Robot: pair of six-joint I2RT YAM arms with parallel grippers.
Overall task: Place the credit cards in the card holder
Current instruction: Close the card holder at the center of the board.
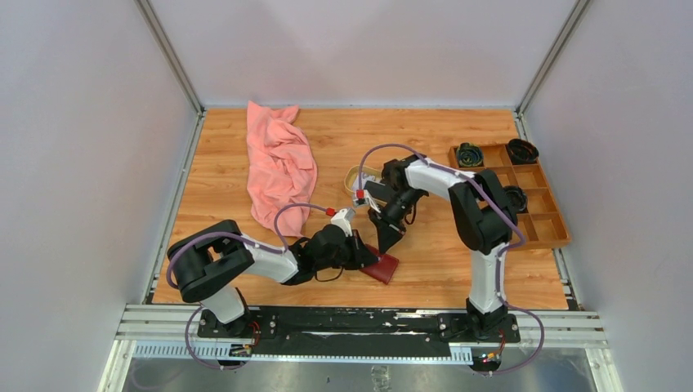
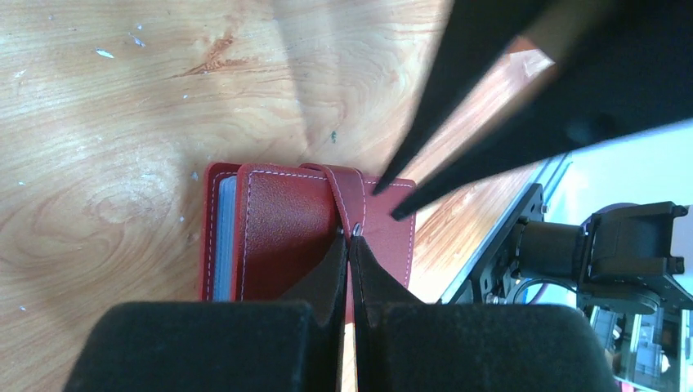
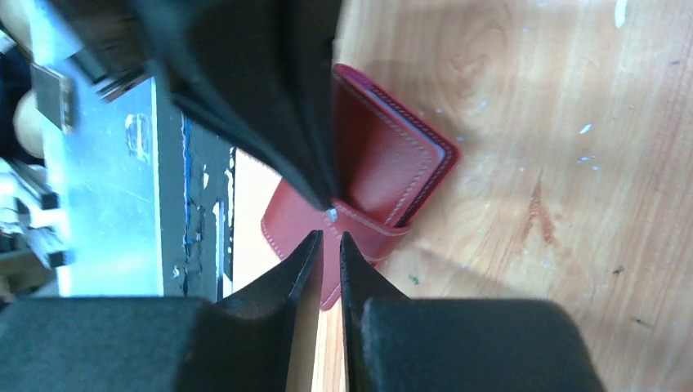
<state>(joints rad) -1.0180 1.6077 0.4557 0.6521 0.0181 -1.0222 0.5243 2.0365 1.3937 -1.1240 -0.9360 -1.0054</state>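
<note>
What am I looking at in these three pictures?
Two robot arms, each ending in a two-finger gripper, are bolted at the near edge of a wooden table. The wide picture comes from a fixed camera above and behind them; the close-ups come from wrist cameras, so the black shapes there are gripper fingers. On the table lie a pink cloth, an oval dish, a wooden compartment tray and a folded dark red card holder. The left gripper is shut, its tips at the holder's strap; whether it pinches it I cannot tell. The right gripper stands slightly open close by, nothing between its fingers.
</note>
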